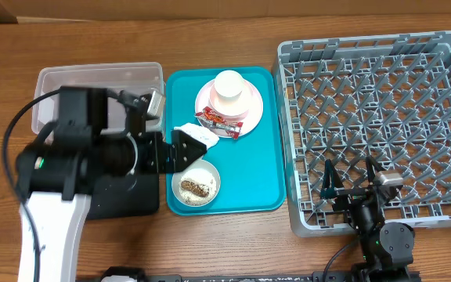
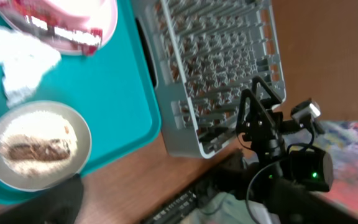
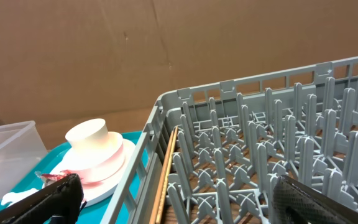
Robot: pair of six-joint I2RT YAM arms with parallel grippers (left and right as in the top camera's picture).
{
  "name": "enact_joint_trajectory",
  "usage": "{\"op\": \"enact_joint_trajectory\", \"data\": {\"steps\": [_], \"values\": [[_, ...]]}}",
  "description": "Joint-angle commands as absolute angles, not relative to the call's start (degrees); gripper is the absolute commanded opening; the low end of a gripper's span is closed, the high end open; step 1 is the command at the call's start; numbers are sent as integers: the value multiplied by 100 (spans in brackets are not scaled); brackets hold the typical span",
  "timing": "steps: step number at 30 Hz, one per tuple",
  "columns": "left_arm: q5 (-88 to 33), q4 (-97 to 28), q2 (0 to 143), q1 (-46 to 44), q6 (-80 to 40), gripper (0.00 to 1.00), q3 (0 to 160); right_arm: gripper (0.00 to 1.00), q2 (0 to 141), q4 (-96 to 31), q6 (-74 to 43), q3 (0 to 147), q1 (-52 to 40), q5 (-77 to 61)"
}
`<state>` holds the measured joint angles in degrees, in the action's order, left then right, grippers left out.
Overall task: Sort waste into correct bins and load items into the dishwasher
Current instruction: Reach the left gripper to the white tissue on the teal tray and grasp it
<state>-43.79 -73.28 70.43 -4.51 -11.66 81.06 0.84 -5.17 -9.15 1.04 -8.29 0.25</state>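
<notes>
On the teal tray, a pale-pink plate (image 1: 249, 110) carries a pink bowl (image 3: 104, 160) with a pale cup (image 1: 229, 84) on top. A red wrapper (image 1: 219, 119) lies on the plate's front edge. A crumpled white napkin (image 1: 198, 135) lies beside it. A grey-white bowl (image 1: 196, 186) holds rice and a brown lump (image 2: 33, 151). My left gripper (image 1: 193, 150) hovers open and empty between the napkin and this bowl. My right gripper (image 1: 351, 182) is open and empty over the front left of the grey dish rack (image 1: 382, 117).
The clear tub (image 1: 100, 82) stands at the back left. The black tray (image 1: 128, 196) lies in front of it, partly under my left arm. The teal tray (image 1: 265, 180) sits between these bins and the rack. The rack (image 3: 260, 143) holds no dishes.
</notes>
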Motion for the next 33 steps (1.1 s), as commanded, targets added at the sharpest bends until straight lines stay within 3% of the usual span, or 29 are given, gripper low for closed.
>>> {"op": "enact_joint_trajectory", "data": {"steps": [1, 2, 5, 11, 18, 28, 32, 33], "values": [[-4604, -7345, 7483, -530, -1225, 20, 8221, 100, 16, -478, -923, 45, -834, 36], [-4543, -7354, 7616, -580, -1253, 4, 8221, 100, 16, -480, -923, 45, -834, 38], [-3813, -7343, 7887, -919, -1691, 4, 8213, 100, 16, -480, -923, 45, -834, 38], [-974, -6890, 8036, -2139, -3140, 4, 8213, 100, 16, -478, -923, 45, -834, 38], [1426, -5907, 8114, -2904, -3649, 4, 8213, 100, 16, -480, -923, 45, -834, 38], [1603, -5581, 9190, -2779, -3793, 9, 8213, 100, 16, -480, -923, 45, -834, 38], [1603, -5496, 9712, -2766, -3791, 15, 8213, 100, 16, -480, -923, 45, -834, 36], [1603, -5474, 9830, -2766, -3791, 24, 8213, 100, 16, -480, -923, 45, -834, 38]]}}
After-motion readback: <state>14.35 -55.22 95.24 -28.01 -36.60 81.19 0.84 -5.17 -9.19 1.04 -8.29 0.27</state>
